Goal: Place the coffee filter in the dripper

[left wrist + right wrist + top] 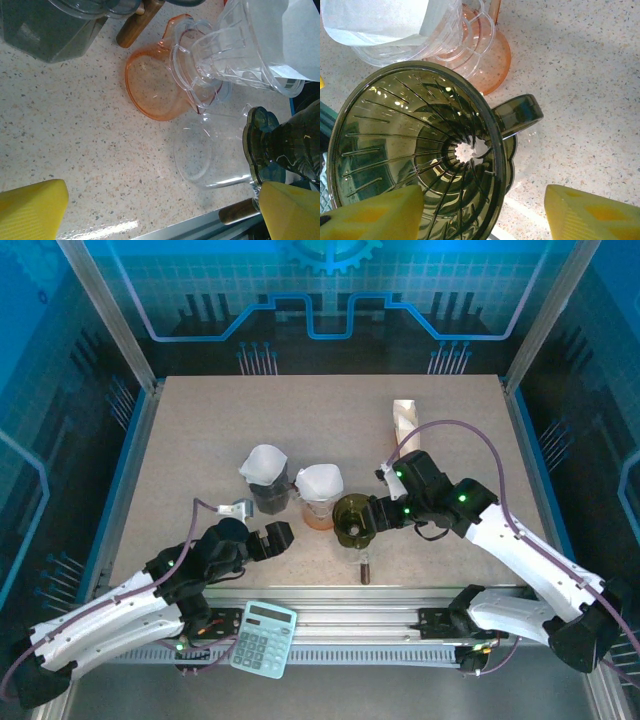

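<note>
An empty olive-green dripper (352, 521) (415, 150) sits on a clear glass carafe (210, 155) near the table's front. My right gripper (373, 512) (482, 220) is open at its rim: one yellow pad lies over the bowl and the other stands well outside, past the dripper's handle (520, 112). A white coffee filter (321, 480) (375, 20) (300, 35) sits in a clear dripper on an orange server (150, 90) just to the left. Another white filter (264, 462) sits in a dark dripper further left. My left gripper (256, 527) (160, 215) is open over bare table, holding nothing.
A tan paper packet (405, 420) stands at the back right. A calculator (264, 638) lies on the front rail. The carafe's brown handle (365, 568) points toward the front edge. Metal frame posts border the table.
</note>
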Controlling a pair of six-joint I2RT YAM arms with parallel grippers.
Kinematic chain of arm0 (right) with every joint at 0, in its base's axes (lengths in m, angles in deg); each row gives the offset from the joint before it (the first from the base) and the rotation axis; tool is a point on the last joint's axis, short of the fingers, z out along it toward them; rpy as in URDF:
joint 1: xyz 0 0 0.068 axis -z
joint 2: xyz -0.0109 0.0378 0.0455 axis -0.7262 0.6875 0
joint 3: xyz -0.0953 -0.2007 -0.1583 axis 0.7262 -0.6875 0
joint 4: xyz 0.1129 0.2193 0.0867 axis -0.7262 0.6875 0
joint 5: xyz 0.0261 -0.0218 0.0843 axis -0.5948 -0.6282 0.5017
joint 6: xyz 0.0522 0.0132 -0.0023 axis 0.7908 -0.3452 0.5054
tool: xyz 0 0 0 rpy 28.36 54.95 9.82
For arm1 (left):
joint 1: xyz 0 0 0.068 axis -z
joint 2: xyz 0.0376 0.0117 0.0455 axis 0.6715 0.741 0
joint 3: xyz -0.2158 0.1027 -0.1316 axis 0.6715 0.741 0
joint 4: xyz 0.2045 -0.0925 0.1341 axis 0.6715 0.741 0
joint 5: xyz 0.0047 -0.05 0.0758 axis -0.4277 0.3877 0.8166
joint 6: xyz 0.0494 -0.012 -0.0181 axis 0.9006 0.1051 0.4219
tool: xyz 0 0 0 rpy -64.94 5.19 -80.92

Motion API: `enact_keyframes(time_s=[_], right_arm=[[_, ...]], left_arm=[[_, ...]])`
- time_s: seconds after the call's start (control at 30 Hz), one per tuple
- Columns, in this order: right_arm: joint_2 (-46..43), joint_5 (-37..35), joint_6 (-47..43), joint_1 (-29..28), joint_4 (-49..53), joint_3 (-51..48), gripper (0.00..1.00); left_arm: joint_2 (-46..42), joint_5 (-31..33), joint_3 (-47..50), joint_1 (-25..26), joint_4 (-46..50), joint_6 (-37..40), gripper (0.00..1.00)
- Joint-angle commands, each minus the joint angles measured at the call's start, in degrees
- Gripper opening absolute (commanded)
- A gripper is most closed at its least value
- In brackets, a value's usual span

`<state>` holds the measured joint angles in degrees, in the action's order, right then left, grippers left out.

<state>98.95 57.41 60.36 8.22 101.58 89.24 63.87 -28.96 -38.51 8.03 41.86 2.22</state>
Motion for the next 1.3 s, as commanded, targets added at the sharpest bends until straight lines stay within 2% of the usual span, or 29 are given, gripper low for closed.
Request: enact_keyframes(time_s=[0.0,0.17,0.27,0.43,0.57,0.7,0.9,1.03,1.27], right_arm=[[-1.5,-2.5,-0.7,-0.2,0.6,2.9,0.7],[-1.4,-7.9,-2.8,3.3,-2.3,6.4,0.7],[1.1,-7.2,-3.1,7.4,-6.9,7.6,0.68],[10.7,-9.3,-5.1,13.7,-12.8,11.5,0.64],[19.1,-14.1,-7.7,17.6,-14.9,15.8,0.57],[29.0,-16.3,-10.1,19.4,-14.2,22.5,0.52],[39.0,-21.7,-12.7,21.7,-12.5,30.2,0.4],[44.2,-21.8,-13.0,23.0,-10.4,34.6,0.35],[48.7,-16.9,-8.5,25.3,-11.8,37.1,0.32]], left_arm=[[-0.1,-0.8,-1.5,0.2,-1.2,2.1,0.99],[-0.5,0.3,-2.5,0.3,-0.4,2.6,0.99],[-0.7,0.3,-2.8,0.2,-0.3,3.2,0.99],[-0.8,0.0,-3.6,0.2,0.9,4.0,0.99],[-1.7,0.1,-3.7,0.2,1.9,4.1,0.99],[-2.6,0.0,-3.3,0.2,2.1,4.1,0.99],[-2.7,0.1,-3.4,0.2,2.8,4.7,0.99],[-2.7,0.4,-3.5,0.2,3.1,5.1,0.99],[-2.1,1.1,-3.3,0.1,2.6,5.4,0.99]])
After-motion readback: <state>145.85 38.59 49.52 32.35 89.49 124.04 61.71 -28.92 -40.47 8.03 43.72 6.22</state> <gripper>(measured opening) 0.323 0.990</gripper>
